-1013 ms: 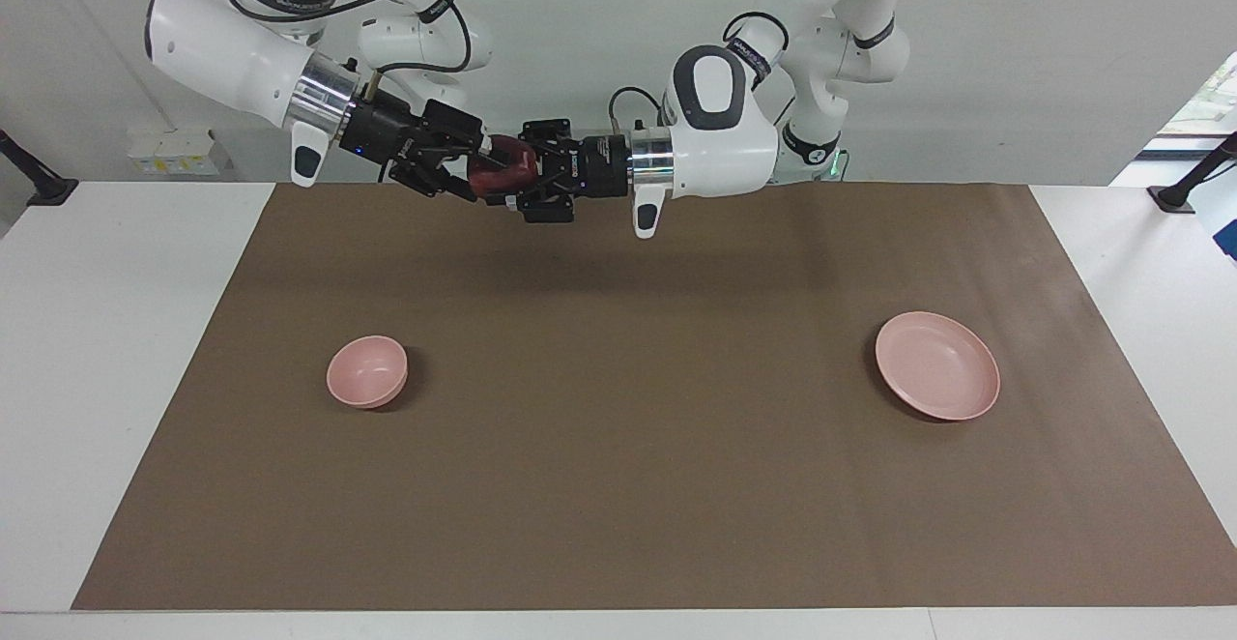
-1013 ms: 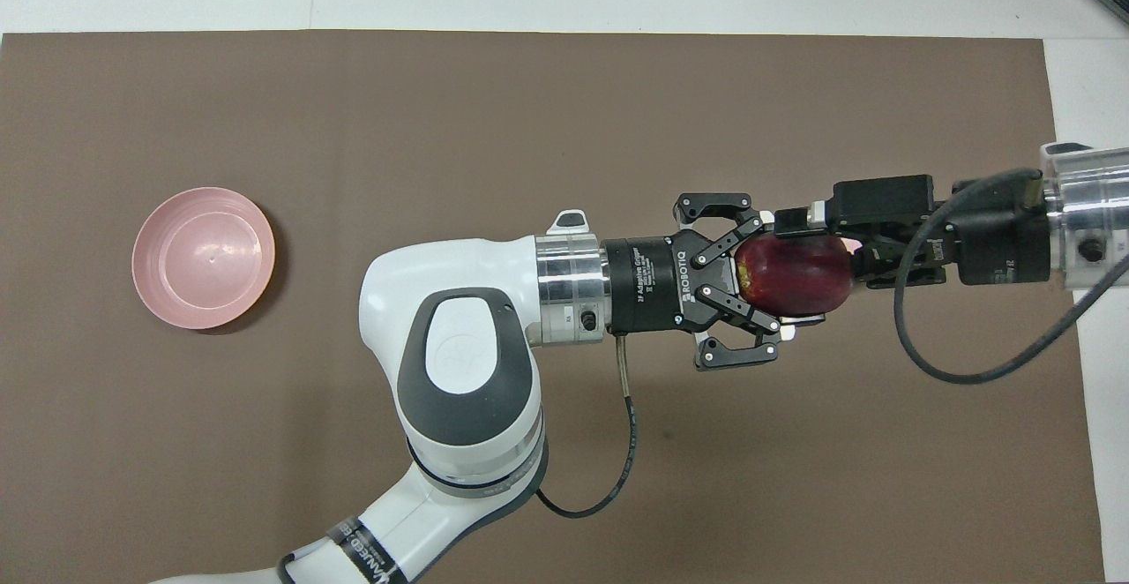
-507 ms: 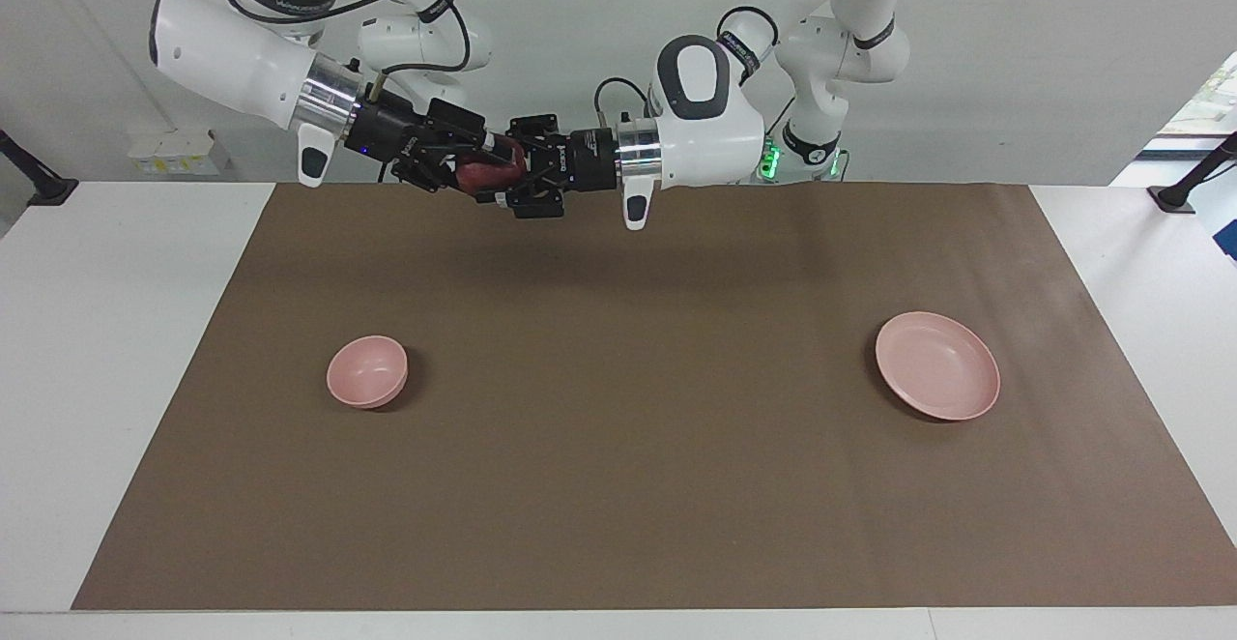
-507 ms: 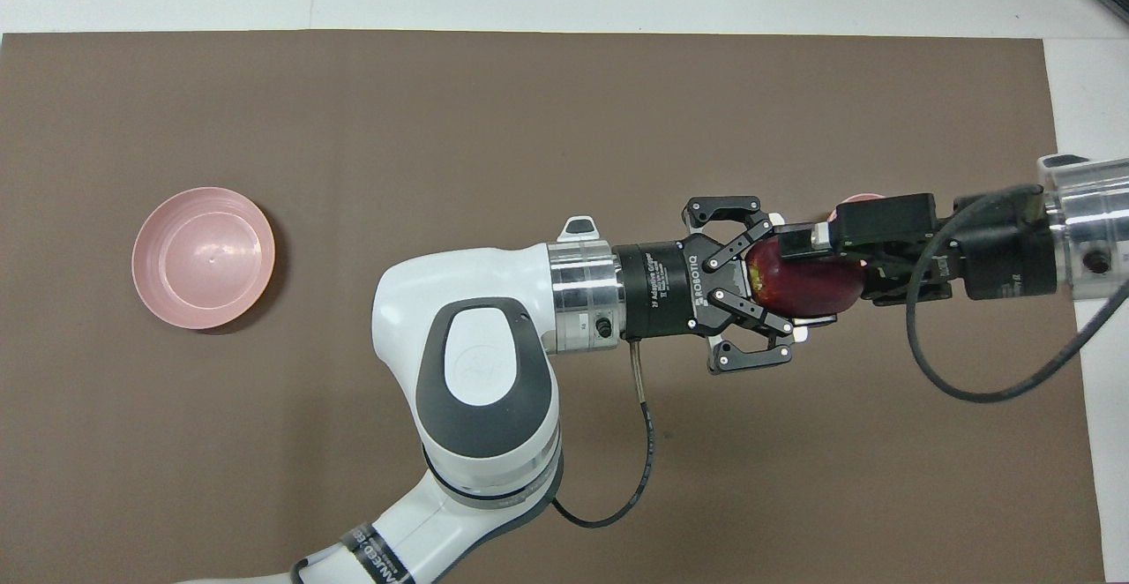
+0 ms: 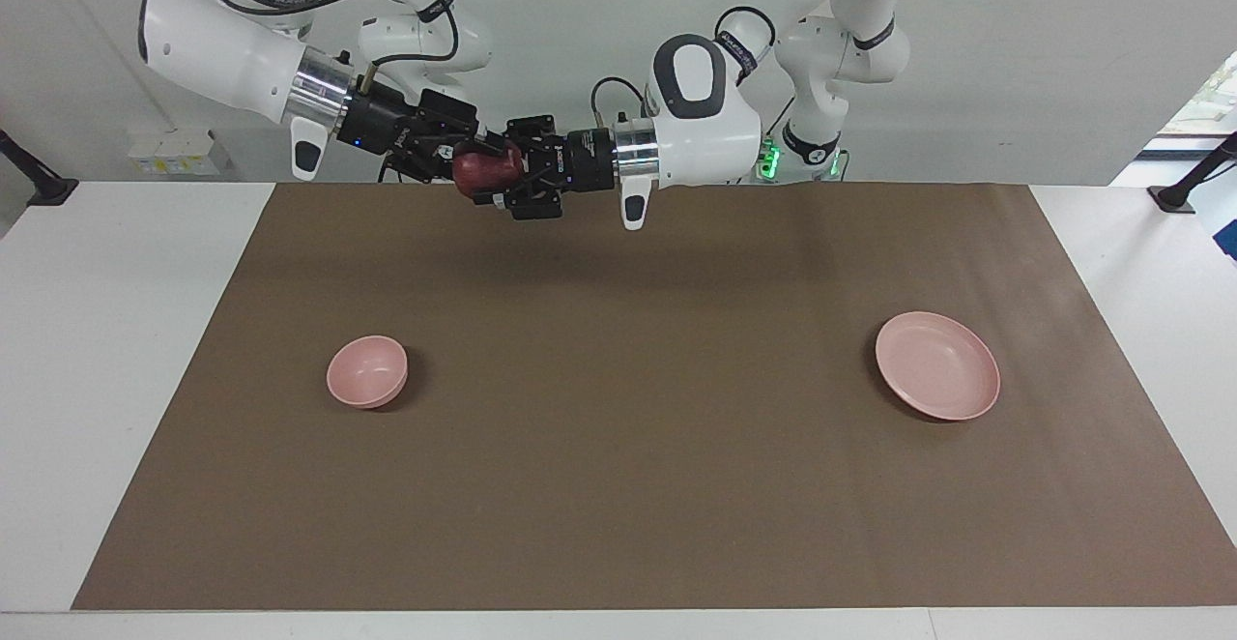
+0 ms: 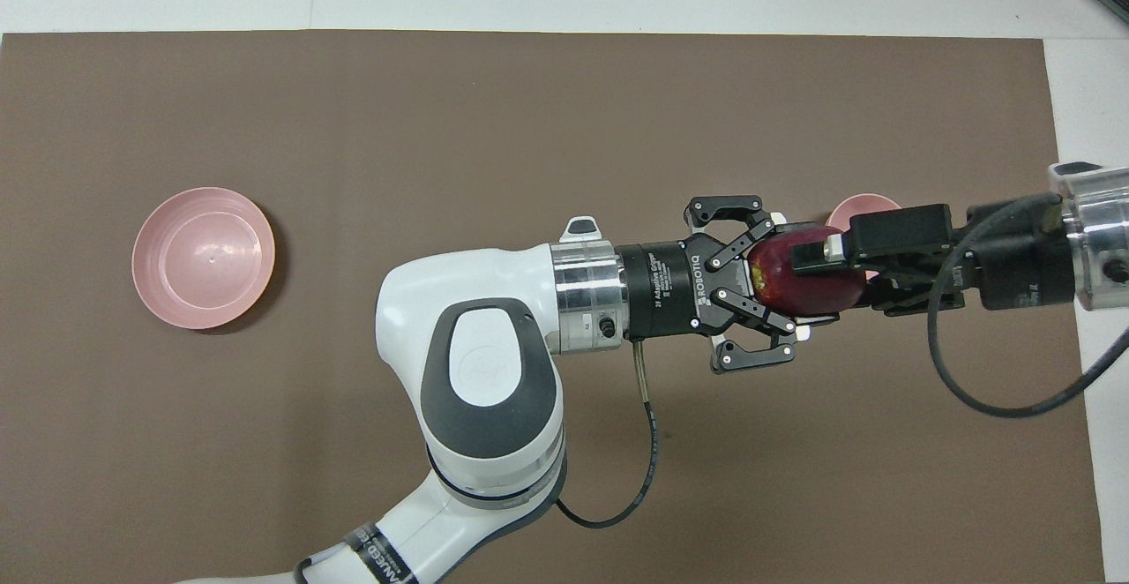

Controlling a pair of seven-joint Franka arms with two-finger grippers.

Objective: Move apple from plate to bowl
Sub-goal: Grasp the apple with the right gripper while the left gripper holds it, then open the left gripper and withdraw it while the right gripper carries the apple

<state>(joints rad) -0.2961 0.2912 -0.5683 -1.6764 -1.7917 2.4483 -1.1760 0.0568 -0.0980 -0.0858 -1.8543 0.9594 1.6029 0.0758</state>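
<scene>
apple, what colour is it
Dark red apple, yellowish near one end; clearest in the overhead view.

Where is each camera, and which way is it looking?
Facing view: high across the table, looking back at the robots; both arms show in part, cut off by the top edge, left gripper and right gripper meeting around the apple in the air.
Overhead view: high above the robots' end, looking steeply down; the left arm enters from the bottom, the right arm from the side.
Both show the apple, the plate and the bowl, half a turn apart.
</scene>
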